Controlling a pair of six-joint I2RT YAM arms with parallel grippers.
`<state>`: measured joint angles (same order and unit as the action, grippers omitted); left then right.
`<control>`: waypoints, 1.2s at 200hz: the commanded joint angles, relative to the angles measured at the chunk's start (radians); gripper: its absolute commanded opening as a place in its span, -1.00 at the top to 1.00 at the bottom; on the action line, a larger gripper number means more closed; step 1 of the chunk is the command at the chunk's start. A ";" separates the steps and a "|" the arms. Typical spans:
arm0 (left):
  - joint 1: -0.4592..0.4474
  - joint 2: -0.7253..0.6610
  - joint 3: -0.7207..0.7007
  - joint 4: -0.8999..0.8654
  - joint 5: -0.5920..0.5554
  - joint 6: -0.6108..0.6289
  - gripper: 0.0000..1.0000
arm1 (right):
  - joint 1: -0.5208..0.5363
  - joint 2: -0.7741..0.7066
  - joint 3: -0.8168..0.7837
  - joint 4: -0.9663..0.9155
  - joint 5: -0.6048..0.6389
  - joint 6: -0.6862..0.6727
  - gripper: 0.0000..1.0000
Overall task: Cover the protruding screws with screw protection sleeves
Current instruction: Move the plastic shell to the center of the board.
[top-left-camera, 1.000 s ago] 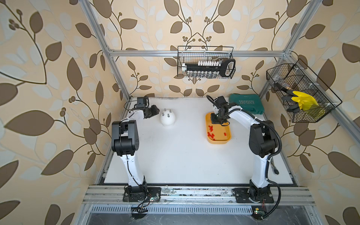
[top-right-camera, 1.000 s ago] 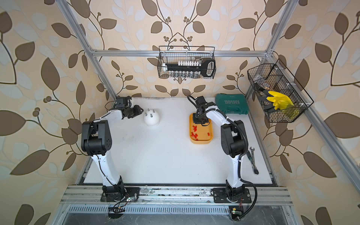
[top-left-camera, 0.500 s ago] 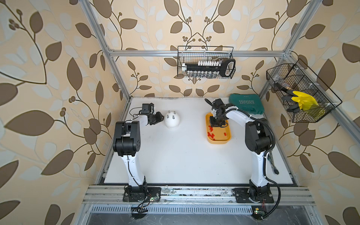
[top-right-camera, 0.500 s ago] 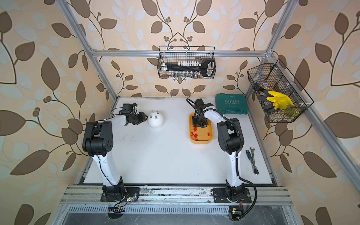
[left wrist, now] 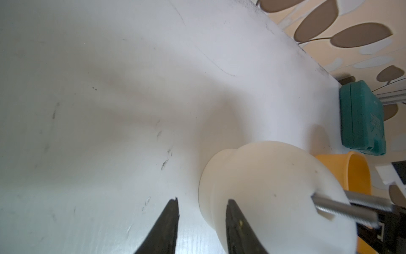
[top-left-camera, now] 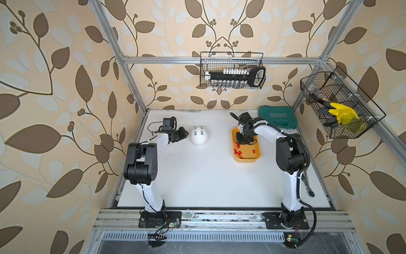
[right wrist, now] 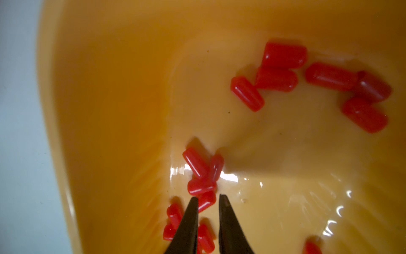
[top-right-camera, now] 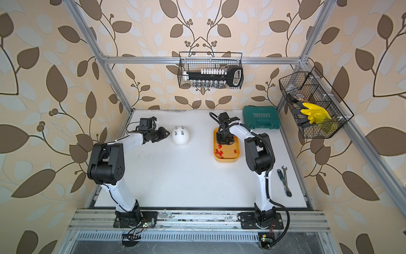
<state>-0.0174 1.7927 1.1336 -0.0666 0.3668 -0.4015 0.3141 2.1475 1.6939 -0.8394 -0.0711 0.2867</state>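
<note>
The step in hand is the pick. The right hand (right wrist: 208, 199) points down into the far end of the yellow-orange tray (top-left-camera: 247, 158), its jaws narrow but with a clear gap between them. The screw protection sleeves (right wrist: 283, 57) lie loose on the tray floor. One of them has its end between the tips, in a small cluster; whether the fingers already press on it I cannot tell. More sleeves lie scattered toward the tray's near end. The white dome (top-left-camera: 198, 138) stands on the bench (top-left-camera: 208, 182) in the far left part, well apart from the tray. Its four protruding screws (top-left-camera: 201, 132) are all bare, so no sleeve has been fitted yet. The left hand (top-left-camera: 184, 133) lies low just left of the dome, pointing at it, its jaws moderately apart and empty. In the left wrist view one finger (left wrist: 237, 220) overlaps the dome's base, though contact cannot be confirmed. As I judge it, the next move calls for pinching that one sleeve across its body and lifting it clear of its neighbours. It must then be carried left and turned open end down, in line with a screw, and such a small smooth cap may twist in the grip. The left hand seems placed to steady the dome.
</note>
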 commanded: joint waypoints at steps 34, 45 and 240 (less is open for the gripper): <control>-0.048 -0.141 -0.055 0.039 -0.077 -0.056 0.20 | 0.010 0.067 -0.005 -0.043 0.032 -0.008 0.62; -0.058 -0.153 -0.056 0.025 -0.093 -0.052 0.20 | 0.011 0.071 -0.004 -0.044 0.033 -0.008 0.62; -0.118 -0.174 -0.059 0.014 -0.116 -0.054 0.16 | 0.030 -0.035 -0.046 0.013 -0.062 0.011 0.56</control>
<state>-0.1253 1.6577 1.0733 -0.0498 0.2760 -0.4507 0.3264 2.1128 1.6485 -0.8150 -0.1093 0.2951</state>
